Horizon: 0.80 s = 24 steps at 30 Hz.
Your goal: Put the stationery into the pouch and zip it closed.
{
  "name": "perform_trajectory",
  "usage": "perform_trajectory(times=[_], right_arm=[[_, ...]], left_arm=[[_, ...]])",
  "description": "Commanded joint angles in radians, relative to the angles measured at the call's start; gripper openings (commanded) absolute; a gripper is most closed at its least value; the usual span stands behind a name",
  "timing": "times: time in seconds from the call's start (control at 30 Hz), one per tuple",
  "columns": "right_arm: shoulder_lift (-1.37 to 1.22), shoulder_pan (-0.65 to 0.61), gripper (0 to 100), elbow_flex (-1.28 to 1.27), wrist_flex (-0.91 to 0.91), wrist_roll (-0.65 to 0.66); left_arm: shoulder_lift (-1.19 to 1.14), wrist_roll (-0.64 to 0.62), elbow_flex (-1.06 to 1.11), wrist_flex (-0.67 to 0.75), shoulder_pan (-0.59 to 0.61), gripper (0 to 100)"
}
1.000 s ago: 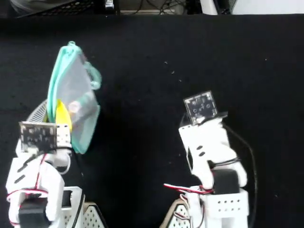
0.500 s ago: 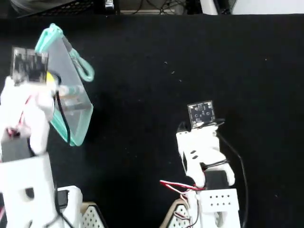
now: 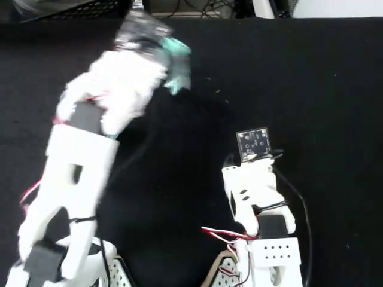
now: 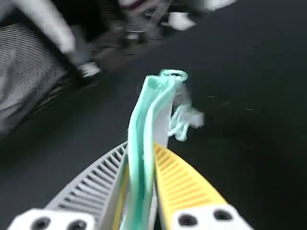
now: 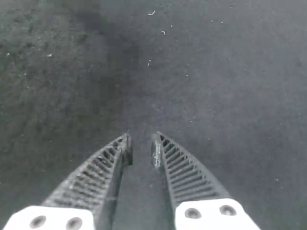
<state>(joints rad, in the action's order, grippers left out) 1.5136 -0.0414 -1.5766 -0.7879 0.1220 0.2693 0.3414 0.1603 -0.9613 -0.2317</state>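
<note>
Close up from the left wrist, the pouch [image 4: 152,103] is a mint fabric rim and clear wall, clenched edge-on between the ribbed grey and yellow left fingers [image 4: 180,179]. From above it is a mint scrap near the black bench's [image 3: 311,72] far edge. The right fingers [image 5: 177,167], ribbed and tapered, stand slightly apart, grasping nothing.

White arms [image 3: 254,185], red cables [image 3: 220,234], ribbed jaws

Our high view smears the left arm [image 3: 119,84] into a blur, it hides most of the pouch [image 3: 178,60], a teal corner peeks beside its wrist, edge-on between the left gripper [image 4: 142,153] jaws, we cannot tell the pouch's contents, its near end cut off
</note>
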Motion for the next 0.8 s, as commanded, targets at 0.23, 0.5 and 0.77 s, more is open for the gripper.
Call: perform_trajectory(times=[0.23, 0.5, 0.77], right_arm=[[0.010, 0.080, 8.5, 0.007, 0.021, -0.018], [0.010, 0.080, 1.7, 0.004, 0.021, -0.018], [0.010, 0.080, 2.5, 0.004, 0.021, -0.018]], left_arm=[[-0.095, -0.018, 0.008, 0.018, -0.094, 7], [-0.103, -0.018, -0.012, 0.021, -0.097, 33], [-0.032, -0.018, -0.206, -0.164, -0.005, 31]])
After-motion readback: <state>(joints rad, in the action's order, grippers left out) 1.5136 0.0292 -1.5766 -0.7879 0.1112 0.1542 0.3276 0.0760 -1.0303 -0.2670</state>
